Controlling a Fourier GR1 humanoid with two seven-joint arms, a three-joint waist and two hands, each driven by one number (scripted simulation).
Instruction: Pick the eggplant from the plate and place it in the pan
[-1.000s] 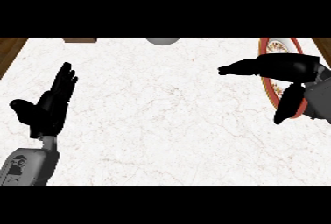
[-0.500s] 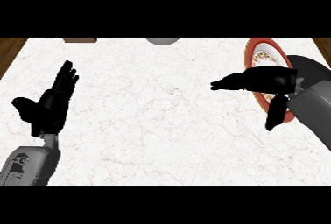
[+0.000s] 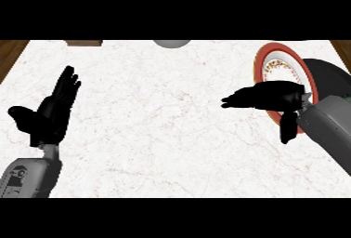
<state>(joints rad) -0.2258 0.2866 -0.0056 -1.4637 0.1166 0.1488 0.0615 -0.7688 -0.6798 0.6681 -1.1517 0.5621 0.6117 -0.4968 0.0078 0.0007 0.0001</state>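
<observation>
Bright, even light washes the pale counter (image 3: 171, 139) ahead of the fingers of my left hand (image 3: 49, 118). Both hands read flat black; behind my right hand (image 3: 270, 95) the grey forearm (image 3: 332, 135) shades softly.

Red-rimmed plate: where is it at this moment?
Head view: the plate is tipped up, in from the counter's right edge, its lower left rim under the right hand.

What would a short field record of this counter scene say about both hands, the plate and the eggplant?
counter: white marble top
plate: red-rimmed, tipped up at right
left hand: open, resting at left, fingers up
right hand: over plate's left rim
eggplant: not distinguishable; may be hidden by right hand
pan: not clearly identifiable
</observation>
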